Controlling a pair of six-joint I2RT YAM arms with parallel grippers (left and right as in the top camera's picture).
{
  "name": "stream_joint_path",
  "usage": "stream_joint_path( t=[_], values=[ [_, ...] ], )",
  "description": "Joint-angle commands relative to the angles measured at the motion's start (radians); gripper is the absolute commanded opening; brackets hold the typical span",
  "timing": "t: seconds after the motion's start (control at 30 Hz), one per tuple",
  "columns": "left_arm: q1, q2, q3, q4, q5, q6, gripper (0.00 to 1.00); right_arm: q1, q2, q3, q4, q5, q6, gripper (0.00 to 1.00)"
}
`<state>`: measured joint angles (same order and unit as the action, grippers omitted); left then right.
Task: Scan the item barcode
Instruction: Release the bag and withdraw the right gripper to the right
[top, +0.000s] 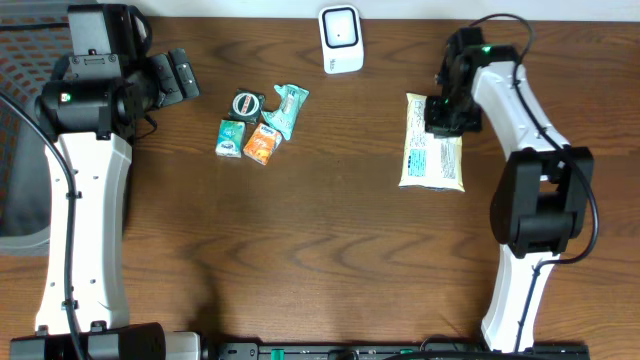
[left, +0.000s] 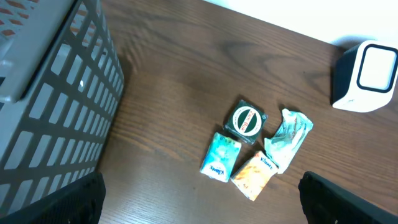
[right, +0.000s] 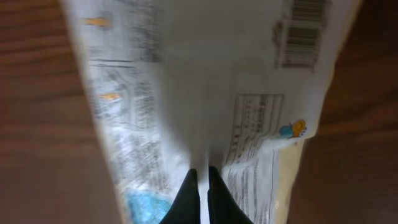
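While the right gripper (right: 199, 186) is pressed together on a thin fold of the white packet (top: 432, 155), the packet itself lies on the table (top: 330, 250), in the right half, long axis running far to near. The grip is near the packet's middle. The near end looks flat on the wood from overhead.

Right wrist view: the two dark fingertips (right: 188, 196) are nearly touching, with a sliver of white film between them and the film creased up toward them. The barcode (right: 308, 31) is on the face turned to the camera, near one corner of the packet. It's blurred and not readable.

The white scanner (top: 341, 38) stands at the far edge, about centre, left of the packet and apart from it.

The left gripper (top: 178, 78) is spread wide, holding nothing, hovering far left. In its wrist view the finger ends sit in the two bottom corners with small items on the table between them.

Between the left gripper and the scanner, a bit nearer, there's a cluster of four small items:
- square dark tin (top: 246, 103) with a red-and-white label
- crumpled teal-and-white wrapper (top: 285, 108) just right of the tin
- teal pack (top: 231, 138) and orange pack (top: 261, 144), side by side on the near side

Can't tell whether the tin touches the packs.

A grey mesh basket (left: 56, 93) sits at the far-left edge of the scene, well apart from the cluster.
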<state>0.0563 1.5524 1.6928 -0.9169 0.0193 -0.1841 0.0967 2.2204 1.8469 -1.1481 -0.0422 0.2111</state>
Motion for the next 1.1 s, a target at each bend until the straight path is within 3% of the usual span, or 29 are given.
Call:
stream_joint_path(
  t=[0.0,0.2,0.37,0.43,0.47,0.5,0.53,0.63,0.9,1.07],
  values=[
    [0.000,0.006,-0.004,-0.002,-0.013,-0.009,0.98,0.008,-0.015,-0.091,0.058,0.141,0.074,0.01],
    [0.000,0.006,-0.004,-0.003,-0.013,-0.009,0.98,0.008,-0.015,-0.220,0.211,0.141,0.089,0.02],
    [0.000,0.006,-0.004,-0.002,-0.013,-0.009,0.98,0.001,-0.034,-0.073,0.079,0.141,0.087,0.15],
    [0.000,0.006,-0.004,-0.003,-0.013,-0.009,0.98,-0.006,-0.039,-0.008,0.024,0.141,0.080,0.24],
    [0.000,0.006,-0.004,-0.003,-0.013,-0.009,0.98,-0.011,-0.042,0.015,0.005,0.141,0.080,0.35],
    [0.000,0.006,-0.004,-0.003,-0.013,-0.009,0.98,-0.022,-0.044,0.047,-0.020,0.141,0.080,0.75],
    [0.000,0.006,-0.004,-0.003,-0.013,-0.008,0.98,-0.030,-0.044,0.055,-0.027,0.140,0.080,0.91],
    [0.000,0.006,-0.004,-0.002,-0.013,-0.009,0.98,-0.058,-0.042,0.052,-0.050,0.124,0.080,0.99],
    [0.000,0.006,-0.004,-0.003,-0.013,-0.008,0.98,-0.148,-0.042,-0.060,-0.032,-0.017,0.002,0.99],
    [0.000,0.006,-0.004,-0.003,-0.013,-0.009,0.98,-0.233,-0.042,-0.244,0.152,-0.444,-0.142,0.99]
  ],
)
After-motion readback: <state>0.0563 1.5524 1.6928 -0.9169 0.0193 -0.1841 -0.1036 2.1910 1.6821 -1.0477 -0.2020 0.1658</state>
